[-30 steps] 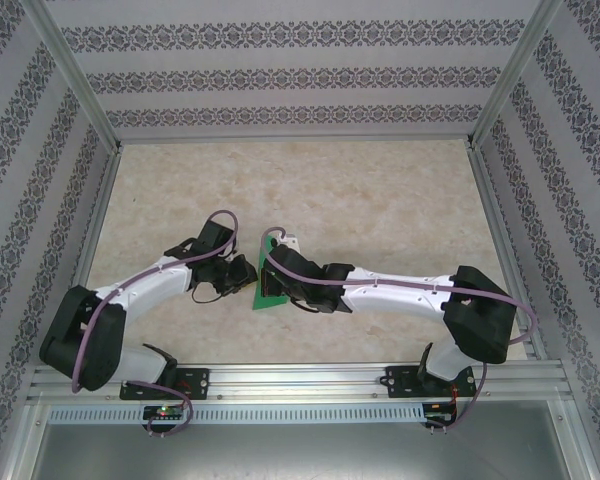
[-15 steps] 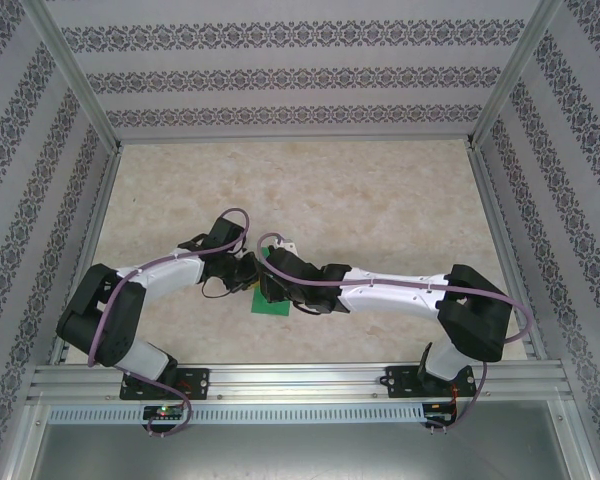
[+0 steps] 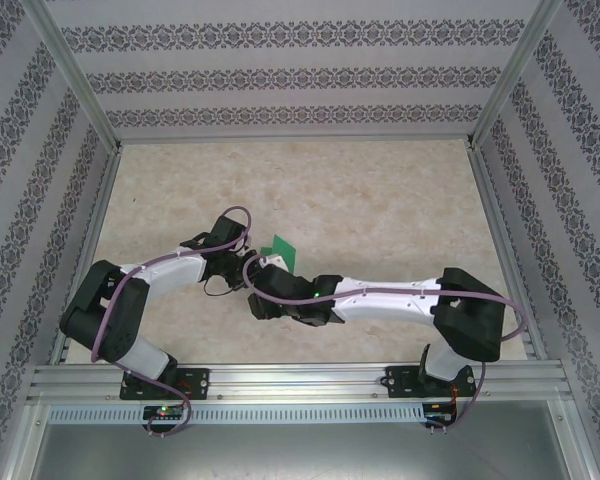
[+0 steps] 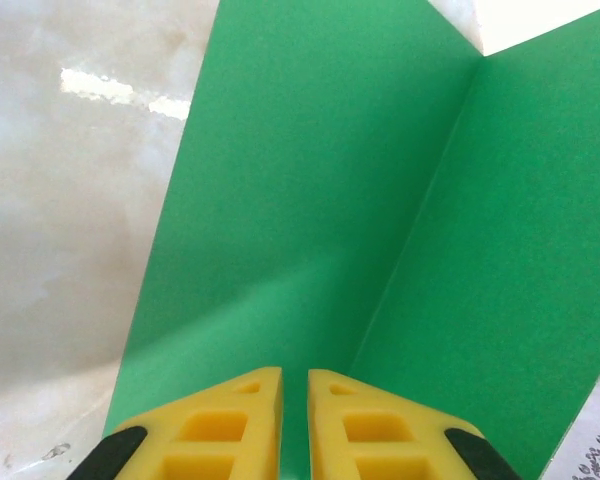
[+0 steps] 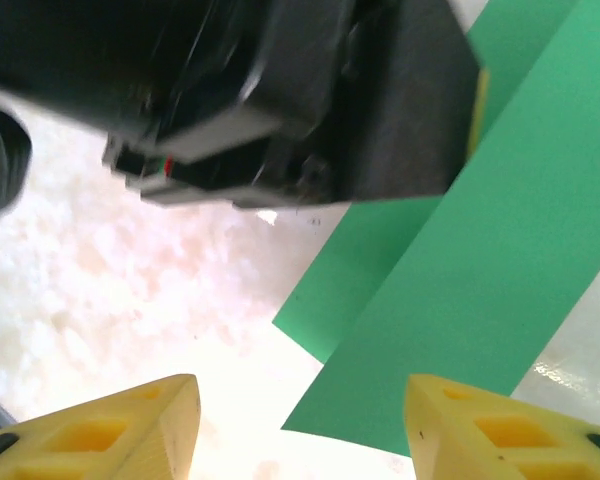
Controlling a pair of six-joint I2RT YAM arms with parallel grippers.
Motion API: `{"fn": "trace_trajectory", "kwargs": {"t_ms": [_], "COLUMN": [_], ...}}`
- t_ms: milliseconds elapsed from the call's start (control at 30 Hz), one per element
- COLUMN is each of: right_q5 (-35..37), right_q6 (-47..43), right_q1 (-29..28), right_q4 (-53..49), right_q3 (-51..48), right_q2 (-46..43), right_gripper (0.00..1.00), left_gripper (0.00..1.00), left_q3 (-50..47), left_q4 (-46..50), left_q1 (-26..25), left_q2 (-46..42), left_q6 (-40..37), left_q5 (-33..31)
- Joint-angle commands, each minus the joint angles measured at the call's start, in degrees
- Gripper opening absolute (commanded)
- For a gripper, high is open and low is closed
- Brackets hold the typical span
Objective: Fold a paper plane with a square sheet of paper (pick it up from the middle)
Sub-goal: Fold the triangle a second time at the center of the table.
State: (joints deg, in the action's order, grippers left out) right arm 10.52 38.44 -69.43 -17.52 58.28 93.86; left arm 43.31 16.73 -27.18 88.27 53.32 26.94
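Note:
The square sheet of paper (image 4: 310, 190) is bright green and bent along one straight crease, its two flaps standing in a shallow V. My left gripper (image 4: 295, 372) is nearly shut over its middle, with green showing in the thin slit between the yellow fingers. From above, a green corner (image 3: 281, 248) sticks out past the left gripper (image 3: 248, 266). My right gripper (image 5: 300, 385) is open, its fingers wide apart and holding nothing. It sits just short of the sheet's lower corner (image 5: 450, 300), beside the left gripper's black body (image 5: 280, 90).
Both arms meet near the table's middle, the right wrist (image 3: 275, 298) crossing just in front of the left one. The marble-patterned tabletop (image 3: 380, 200) is walled by patterned panels and aluminium rails (image 3: 290, 140).
The right gripper opened, let go of the paper and drew back toward the near side. The left gripper kept its hold, and the sheet now pokes out on the far side.

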Motion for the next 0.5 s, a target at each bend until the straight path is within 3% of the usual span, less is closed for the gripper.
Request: {"fn": "trace_trajectory", "kwargs": {"t_ms": [0,167,467], "right_q5": [6.3,13.5,16.9], "right_q6": [-3.1,-2.7,-2.7], "right_q1": [-2.1,-5.0,-6.0], "right_q4": [-3.5,-7.9,-7.8], "right_q3": [2.6,5.4,5.9], "right_q2": [3.5,6.6,5.9], "right_gripper": [0.6,0.58,0.42], "left_gripper": [0.15,0.15,0.16], "left_q3": [1.0,1.1,1.7], "left_q4": [-2.0,-1.7,-1.1], "left_q1": [-0.5,-0.6,-0.6], "left_q2": [0.5,0.5,0.7], "left_q6": [0.8,0.6,0.4], "left_q5": [1.4,1.3,1.3]}}
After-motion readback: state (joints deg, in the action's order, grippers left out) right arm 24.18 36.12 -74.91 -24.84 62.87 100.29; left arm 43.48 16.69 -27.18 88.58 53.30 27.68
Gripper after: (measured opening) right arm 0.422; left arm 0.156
